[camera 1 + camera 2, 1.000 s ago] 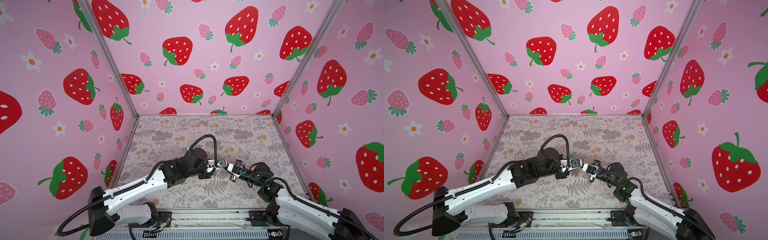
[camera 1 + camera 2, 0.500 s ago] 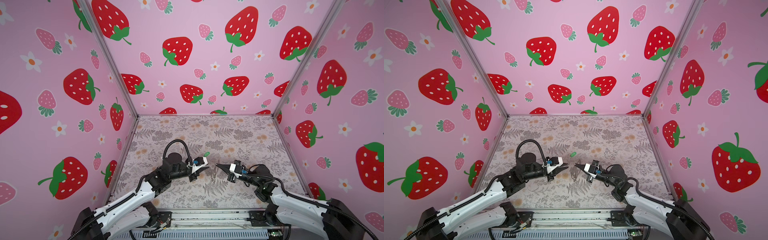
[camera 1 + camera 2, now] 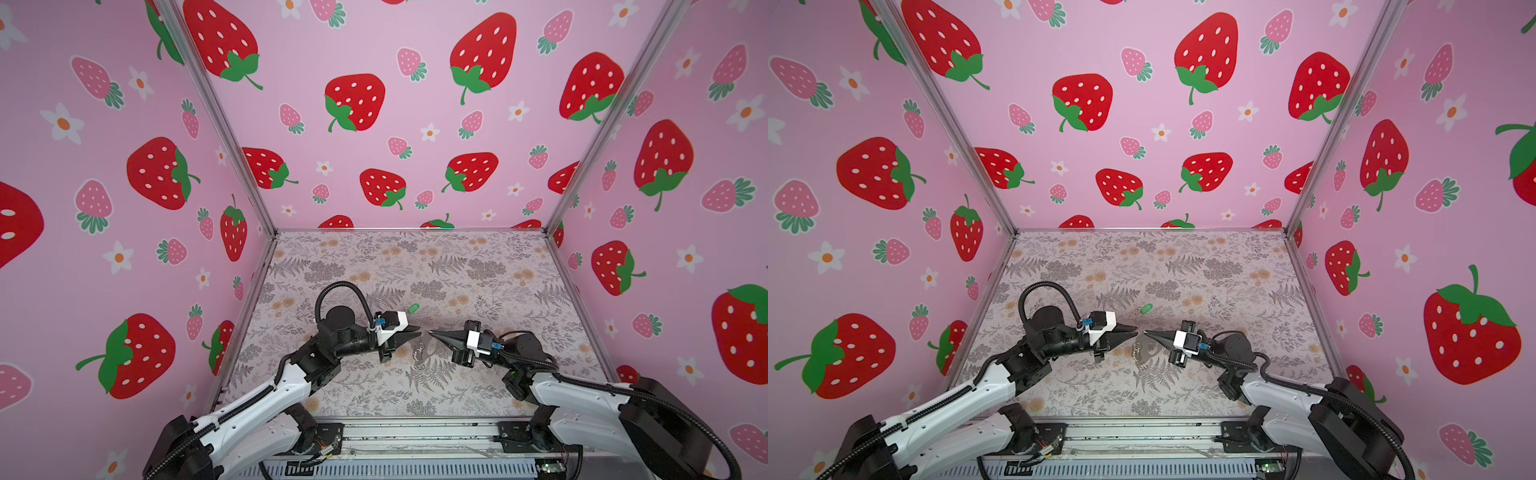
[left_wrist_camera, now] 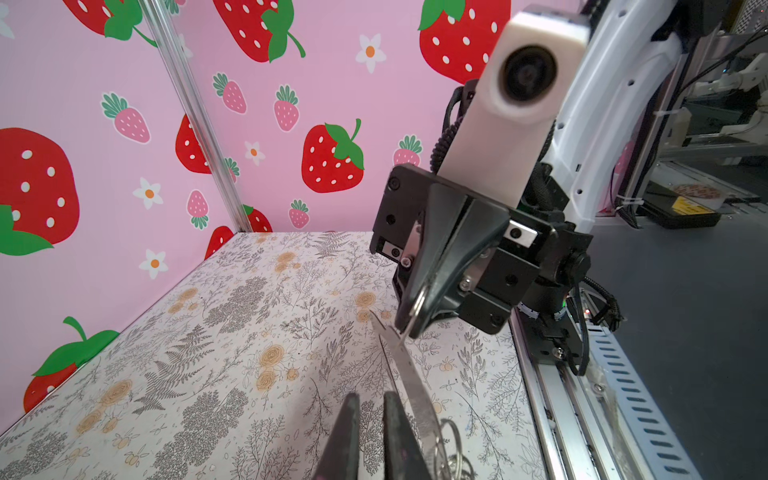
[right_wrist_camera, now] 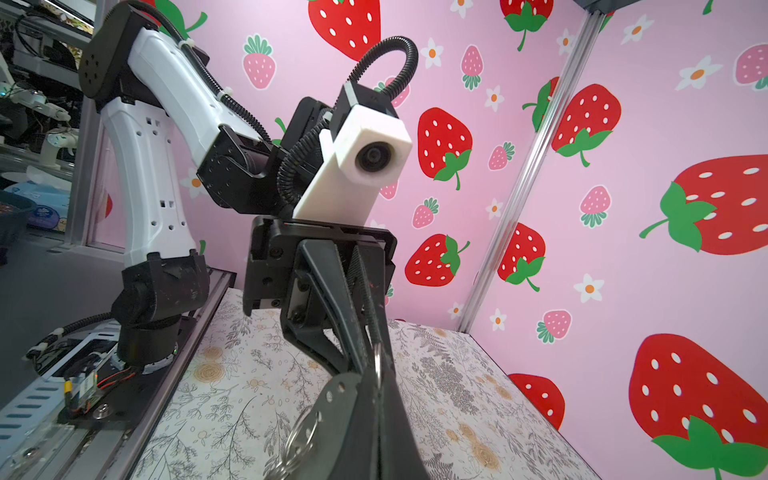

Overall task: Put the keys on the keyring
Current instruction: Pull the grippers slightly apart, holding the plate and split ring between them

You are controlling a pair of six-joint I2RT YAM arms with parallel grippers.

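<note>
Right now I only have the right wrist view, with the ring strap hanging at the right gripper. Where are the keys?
Observer: The keys lie on the table, just past the left gripper toward the back wall, in both top views.
Reviewer: Does the left gripper hold anything?
Observer: No; the left wrist view shows its fingers slightly apart, only table between them.
Reviewer: And the other one's hold?
Observer: That view shows the right gripper shut on one metal ring of the keyring, strap hanging below.
</note>
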